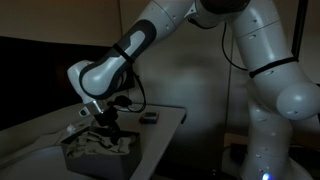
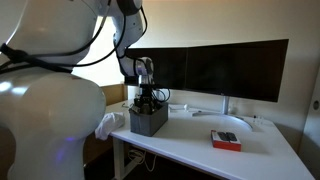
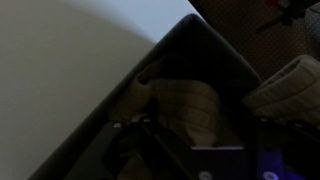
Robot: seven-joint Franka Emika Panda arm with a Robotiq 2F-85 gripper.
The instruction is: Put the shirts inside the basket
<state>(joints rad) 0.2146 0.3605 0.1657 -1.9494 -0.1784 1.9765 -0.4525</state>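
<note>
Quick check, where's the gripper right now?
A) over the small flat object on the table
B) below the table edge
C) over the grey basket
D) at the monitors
C: in both exterior views the gripper sits directly above the basket, at its opening.

White table point(image 2: 190, 148) filled lower frame; 2 dark monitors point(image 2: 235, 70) stood ctr-right; small red flat box point(image 2: 225, 140) lay btm right.

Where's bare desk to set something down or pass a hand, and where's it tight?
Free: the white desk between the basket and the small flat red object, in front of the monitors. Crowded: the basket end, where the tool hangs over the bin, shirts fill it, and pale cloth hangs at the desk edge beside it.
</note>
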